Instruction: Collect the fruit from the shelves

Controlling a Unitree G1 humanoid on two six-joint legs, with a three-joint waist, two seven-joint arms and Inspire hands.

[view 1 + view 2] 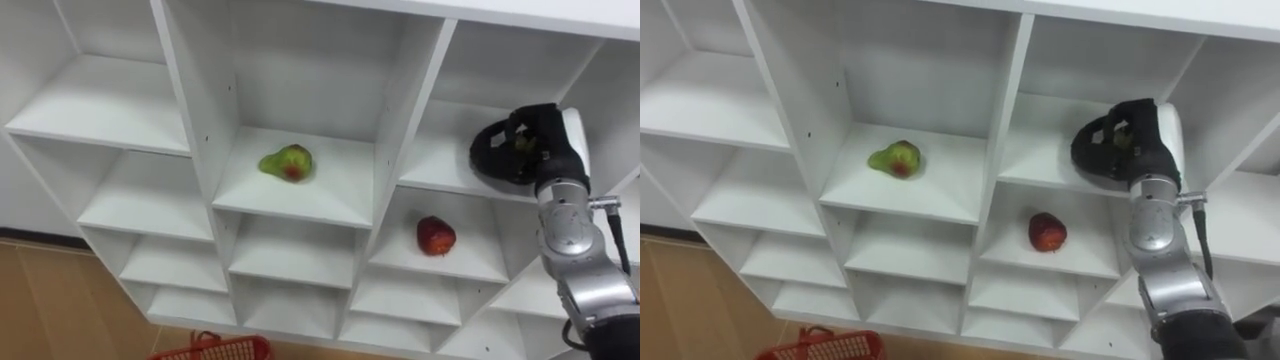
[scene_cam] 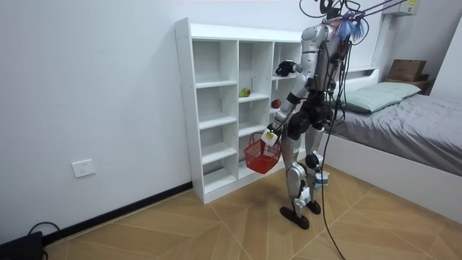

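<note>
Two fruits lie on the closet [image 1: 400, 120] shelves: one green-red pear [image 1: 287, 163] in the middle column, one red apple [image 1: 435, 236] a shelf lower in the next column right. Up in the compartment above the apple, the right hand [image 1: 497, 160] is clenched round a small green fruit [image 1: 521, 143], barely glimpsed. One red basket [image 2: 261, 155] hangs from the left hand [image 2: 270, 135], closed on its handle.
</note>
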